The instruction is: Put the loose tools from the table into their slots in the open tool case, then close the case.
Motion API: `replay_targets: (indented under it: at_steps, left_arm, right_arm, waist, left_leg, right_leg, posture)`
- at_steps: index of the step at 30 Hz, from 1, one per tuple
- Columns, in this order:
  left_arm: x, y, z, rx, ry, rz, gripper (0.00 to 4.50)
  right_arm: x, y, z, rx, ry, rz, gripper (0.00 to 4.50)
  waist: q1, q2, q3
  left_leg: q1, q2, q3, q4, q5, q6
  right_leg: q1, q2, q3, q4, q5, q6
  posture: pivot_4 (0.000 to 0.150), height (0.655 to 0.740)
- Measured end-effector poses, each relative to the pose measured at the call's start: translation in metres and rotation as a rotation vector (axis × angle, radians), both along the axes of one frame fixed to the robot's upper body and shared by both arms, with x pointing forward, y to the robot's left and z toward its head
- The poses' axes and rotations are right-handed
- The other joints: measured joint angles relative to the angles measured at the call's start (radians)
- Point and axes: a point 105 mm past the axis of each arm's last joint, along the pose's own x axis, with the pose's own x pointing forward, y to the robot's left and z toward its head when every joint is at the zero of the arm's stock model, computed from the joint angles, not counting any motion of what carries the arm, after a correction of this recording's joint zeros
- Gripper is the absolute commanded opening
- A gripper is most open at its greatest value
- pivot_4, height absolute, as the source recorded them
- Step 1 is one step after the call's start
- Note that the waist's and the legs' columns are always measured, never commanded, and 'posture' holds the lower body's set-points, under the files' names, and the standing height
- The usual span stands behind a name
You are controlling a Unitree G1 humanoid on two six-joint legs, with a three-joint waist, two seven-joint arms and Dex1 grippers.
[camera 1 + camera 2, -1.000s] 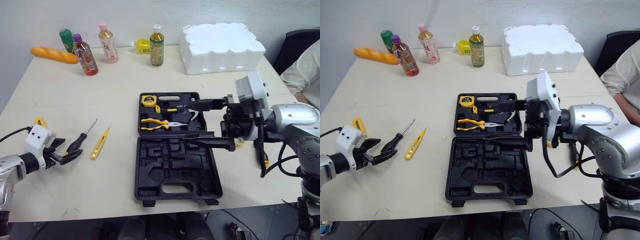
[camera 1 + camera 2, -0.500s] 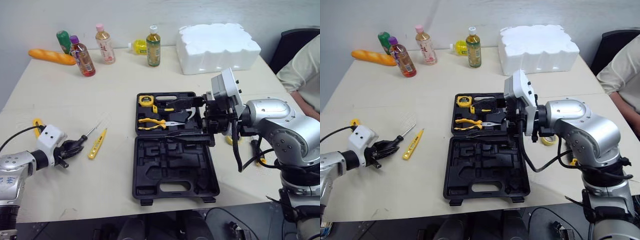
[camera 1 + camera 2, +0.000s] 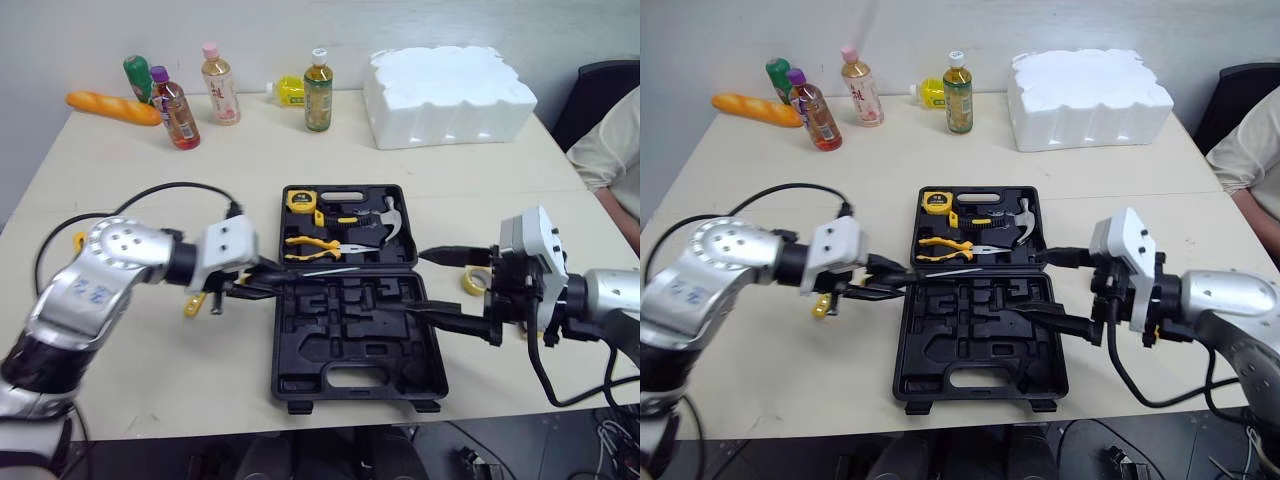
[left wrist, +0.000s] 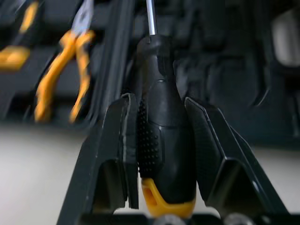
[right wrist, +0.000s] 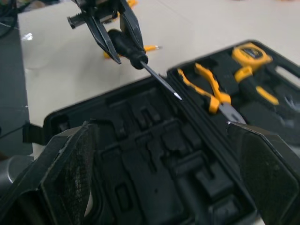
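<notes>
The black tool case lies open mid-table, its near half holding bare moulded slots. The far half holds a tape measure, yellow pliers and a hammer. My left gripper is at the case's left edge, shut on the black-handled screwdriver. Its shaft points right over the hinge line. My right gripper hovers open over the case's right side, nothing between its fingers. A yellow tester screwdriver lies on the table, partly hidden behind my left gripper.
A yellow tape roll lies right of the case by my right wrist. Several bottles, a baguette and a white foam block line the far edge. A person sits at the far right. A black cable loops behind my left arm.
My left gripper closed on the screwdriver and carried it from the table's left side to the case's left edge. My right gripper drew back toward the right.
</notes>
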Motion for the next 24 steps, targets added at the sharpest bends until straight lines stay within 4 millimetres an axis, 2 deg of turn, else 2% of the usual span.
replay_targets:
  at_steps: [2, 4, 9, 16, 24]
  left_arm:
    - [0.016, -0.011, 0.001, -0.001, -0.016, 0.018, 1.12]
    - [0.023, -0.018, -0.006, 0.050, -0.001, 0.005, 1.12]
    - [0.023, -0.034, -0.033, 0.196, 0.079, -0.092, 1.12]
    - [0.029, -0.045, -0.036, 0.224, 0.075, -0.083, 1.12]
    - [0.038, -0.050, -0.040, 0.231, 0.043, -0.051, 1.12]
  right_arm:
    - [-0.005, -0.002, -0.006, -0.016, 0.007, -0.028, 4.50]
    - [-0.009, -0.002, -0.011, -0.026, 0.011, -0.052, 4.50]
    - [-0.017, -0.005, -0.025, -0.029, 0.035, -0.138, 4.50]
    - [-0.017, -0.007, -0.029, -0.025, 0.024, -0.198, 4.50]
    - [-0.018, -0.009, -0.033, -0.029, 0.023, -0.230, 4.50]
  waist:
    - [0.003, 0.000, 0.000]
    - [0.003, 0.000, 0.000]
    - [0.000, -0.001, 0.000]
    - [0.004, -0.001, 0.000]
    - [0.004, -0.001, 0.000]
  left_leg:
    - [0.004, 0.000, 0.002, 0.000, 0.001, 0.001]
    - [0.004, 0.000, 0.001, 0.000, 0.001, 0.002]
    - [0.001, 0.000, 0.003, 0.000, 0.001, 0.002]
    - [0.001, 0.000, 0.002, 0.002, 0.001, 0.002]
    - [0.001, 0.000, 0.002, 0.002, 0.001, 0.002]
  right_leg:
    - [0.002, 0.001, 0.001, -0.001, 0.000, 0.000]
    - [0.002, 0.002, 0.005, 0.000, 0.000, 0.001]
    - [0.000, 0.003, 0.012, 0.002, 0.001, 0.001]
    - [0.000, 0.002, 0.013, 0.003, 0.001, 0.002]
    - [0.000, 0.002, 0.013, 0.003, 0.001, 0.002]
  posture:
    - [0.150, 0.7400]
    - [0.150, 0.7400]
    - [0.150, 0.7400]
    - [0.150, 0.7400]
    - [0.150, 0.7400]
